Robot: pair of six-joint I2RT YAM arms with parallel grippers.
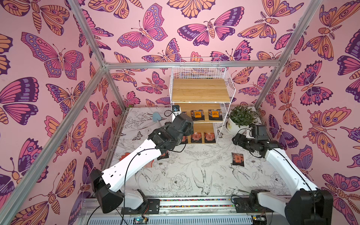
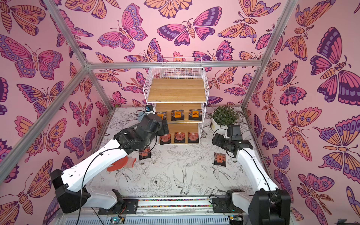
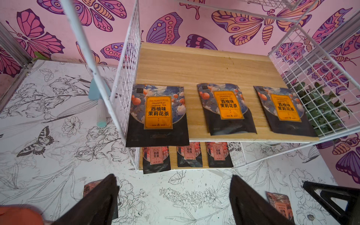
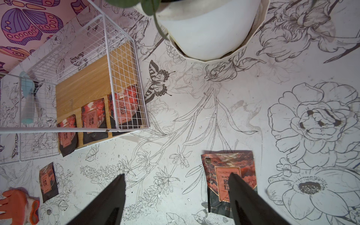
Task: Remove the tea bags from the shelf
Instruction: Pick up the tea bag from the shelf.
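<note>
Two tea bags (image 2: pixel 145 153) lie on the table (image 2: pixel 175 175) — six are left on the shelf (image 2: pixel 176 90), three along the front edge of its middle board (image 3: pixel 204 64), three along the bottom board's (image 2: pixel 183 127). The left gripper (image 3: pixel 173 176) and the right gripper (image 4: pixel 176 174) both stand spread wide, holding nothing.

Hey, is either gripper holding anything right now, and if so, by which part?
Nothing is held. The left gripper is open and empty facing the shelf; the right gripper is open and empty.
</note>
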